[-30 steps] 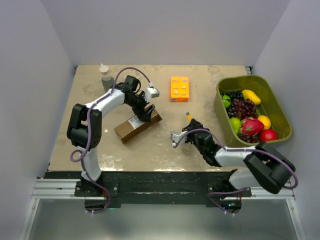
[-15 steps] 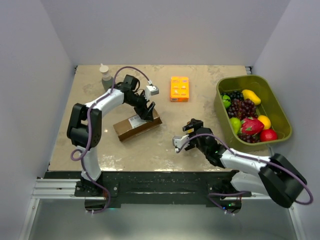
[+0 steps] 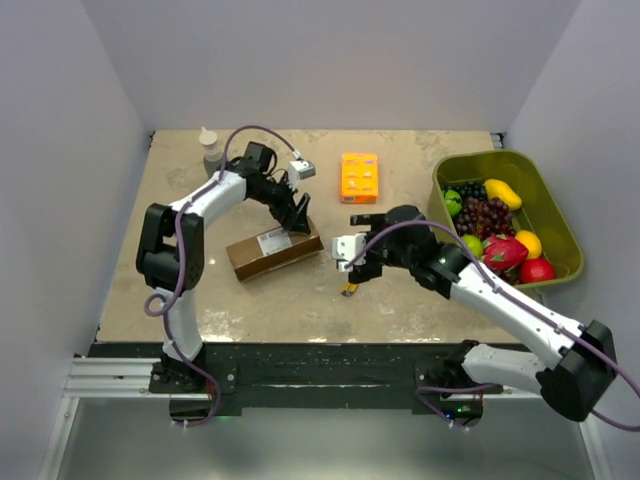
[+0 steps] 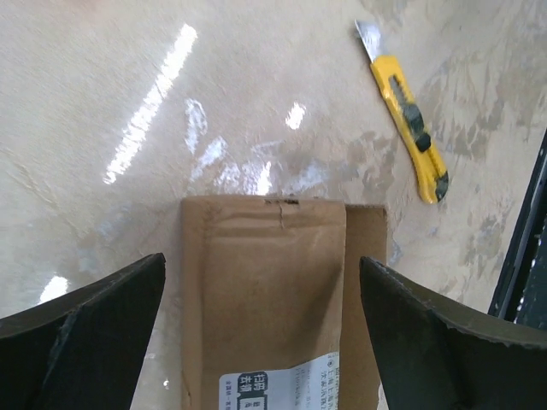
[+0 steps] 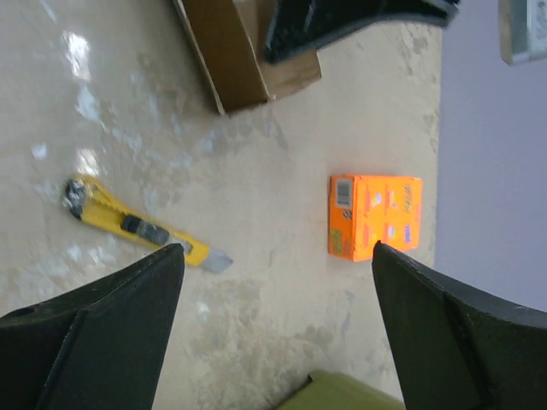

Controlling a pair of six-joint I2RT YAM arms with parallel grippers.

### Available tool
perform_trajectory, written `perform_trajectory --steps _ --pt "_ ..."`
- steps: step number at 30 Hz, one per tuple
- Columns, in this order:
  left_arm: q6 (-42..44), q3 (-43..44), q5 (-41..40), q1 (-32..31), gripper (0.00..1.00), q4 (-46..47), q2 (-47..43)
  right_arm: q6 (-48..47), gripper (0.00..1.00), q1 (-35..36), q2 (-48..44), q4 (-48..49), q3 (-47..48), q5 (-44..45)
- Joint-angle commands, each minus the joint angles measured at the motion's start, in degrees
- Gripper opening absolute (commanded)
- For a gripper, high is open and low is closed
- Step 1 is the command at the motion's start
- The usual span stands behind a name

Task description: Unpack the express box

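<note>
The express box [image 3: 272,250] is a brown carton with a white label, lying flat left of centre with its flaps down. My left gripper [image 3: 299,216] hovers over its right end, open, with a finger on each side of the box [image 4: 272,290] and nothing gripped. My right gripper [image 3: 358,268] hangs open and empty above the table's middle. A yellow utility knife [image 3: 350,288] lies on the table just below it, blade out. The knife [image 5: 137,226] shows left of the right fingers, and also beyond the box's end as the knife [image 4: 408,120].
A bright orange flat box [image 3: 359,177] lies behind the centre, and the orange box [image 5: 376,216] shows ahead of the right gripper. A green bin [image 3: 556,215] of fruit stands at the right. A small bottle [image 3: 210,147] stands at the back left.
My right gripper opened and let go of the knife, which now lies on the table; the arm rose and swung left. My left gripper opened a little wider over the box.
</note>
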Motion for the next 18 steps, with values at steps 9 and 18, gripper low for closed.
perform_trajectory --steps 9,18 --pt "1.0 1.3 -0.6 8.1 1.00 -10.3 -8.1 -0.4 0.74 0.2 25.0 2.4 15.2 -15.7" --pt "6.2 -10.5 -9.1 4.7 1.00 -6.9 -16.2 -3.9 0.71 2.9 31.7 2.5 18.7 -17.2"
